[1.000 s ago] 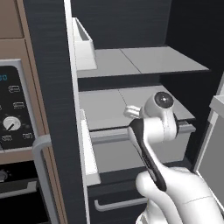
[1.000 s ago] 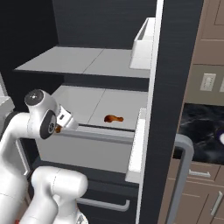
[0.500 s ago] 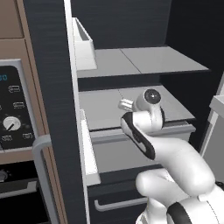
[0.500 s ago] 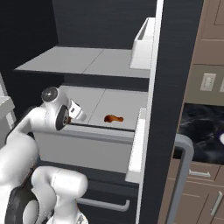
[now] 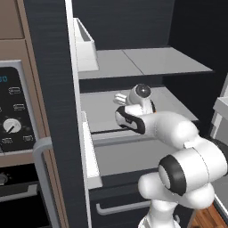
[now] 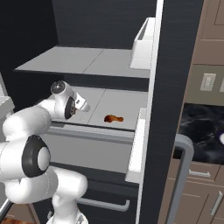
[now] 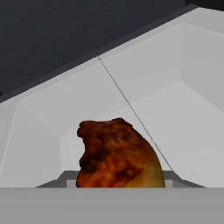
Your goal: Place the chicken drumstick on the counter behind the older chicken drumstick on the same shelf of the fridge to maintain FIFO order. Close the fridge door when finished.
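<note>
Hand [image 6: 84,106] holding new drumstick [image 7: 118,155] over shelf [image 6: 127,101]; should be carried past older drumstick [image 6: 113,118] toward rear edge.

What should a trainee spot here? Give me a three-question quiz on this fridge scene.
1. True or false: the fridge door is shut.
2. Where does the older drumstick lie? A) on the top shelf B) on the middle shelf C) in a drawer
3. Fill in: the end effector, reaching in over the shelf, appears to carry a ____.

Key: 1 false; 2 B; 3 chicken drumstick, seen close up in the hand view.
</note>
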